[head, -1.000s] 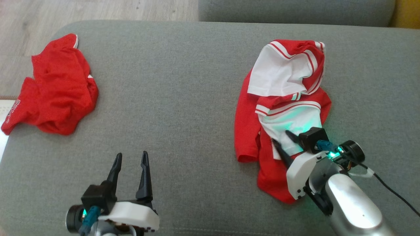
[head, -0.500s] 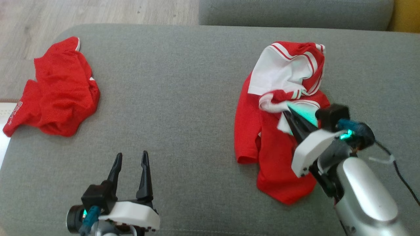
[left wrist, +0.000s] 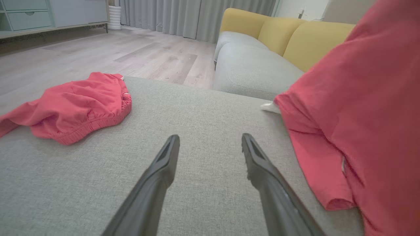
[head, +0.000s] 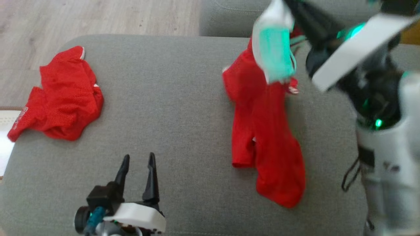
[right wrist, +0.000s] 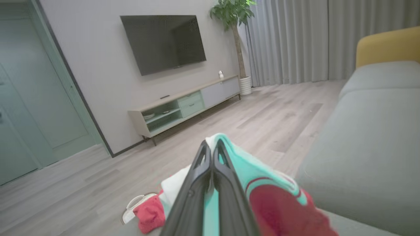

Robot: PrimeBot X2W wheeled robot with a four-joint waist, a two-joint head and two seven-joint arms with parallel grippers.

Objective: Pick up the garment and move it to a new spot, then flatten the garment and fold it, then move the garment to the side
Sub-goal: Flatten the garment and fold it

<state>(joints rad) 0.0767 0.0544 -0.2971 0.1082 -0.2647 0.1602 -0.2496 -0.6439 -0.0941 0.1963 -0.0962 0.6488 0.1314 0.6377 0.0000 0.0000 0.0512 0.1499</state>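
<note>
Red and white cloth, the garment (head: 262, 131), is held up at its white part by the right hand (head: 290, 6), whose two dark fingers are pressed tight together on the fabric near the top of the head view. That white part is tinted green by the arm's light. From the grip the red body of the garment is drawn out long and narrow, and its lower end appears to lie on the grey cushion (head: 170, 98), towards the cushion's right side. In the right wrist view the closed right hand (right wrist: 210, 146) is seen with the pale, green-lit fabric (right wrist: 249, 170) bunched beside its tips. In the left wrist view the red cloth (left wrist: 361, 114) is seen just to the right of the left hand (left wrist: 210, 137). The left hand (head: 138, 157) is held wide and empty, low over the near edge of the cushion, well apart from the garment. A second red garment (head: 62, 95) is left crumpled at the cushion's far left corner. Beyond the cushion a wooden floor (head: 98, 16) and a grey sofa (left wrist: 256, 65) with yellow backs are seen.
</note>
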